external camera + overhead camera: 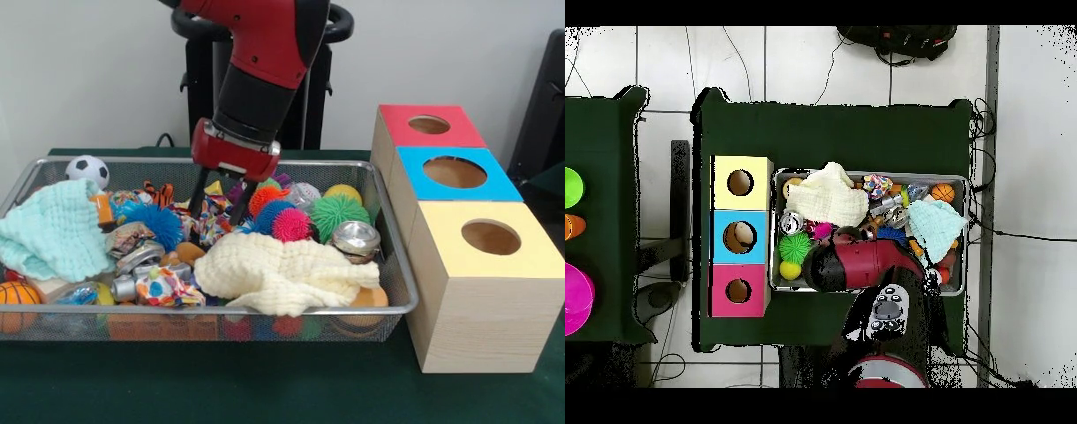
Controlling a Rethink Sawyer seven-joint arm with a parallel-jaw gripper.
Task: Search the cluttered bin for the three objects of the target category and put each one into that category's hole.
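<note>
The wire-mesh bin (388, 212) is full of clutter; it also shows in the overhead view (865, 176). My gripper (214, 225) reaches down into the bin's middle. Its black fingers (196, 208) stand apart, either side of a crumpled patterned cloth (214, 212). Just right of it lie spiky balls: orange (263, 196), blue (267, 214), pink (291, 224) and green (340, 214). A cream cloth (282, 269) lies in front of the gripper. In the overhead view my arm (855, 262) hides the gripper.
Three wooden boxes with round holes stand beside the bin: red (430, 124), blue (455, 172), yellow (491, 237). The bin also holds a mint cloth (53, 230), a soccer ball (86, 170), a basketball (16, 296), a crushed can (356, 238) and a yellow ball (342, 192).
</note>
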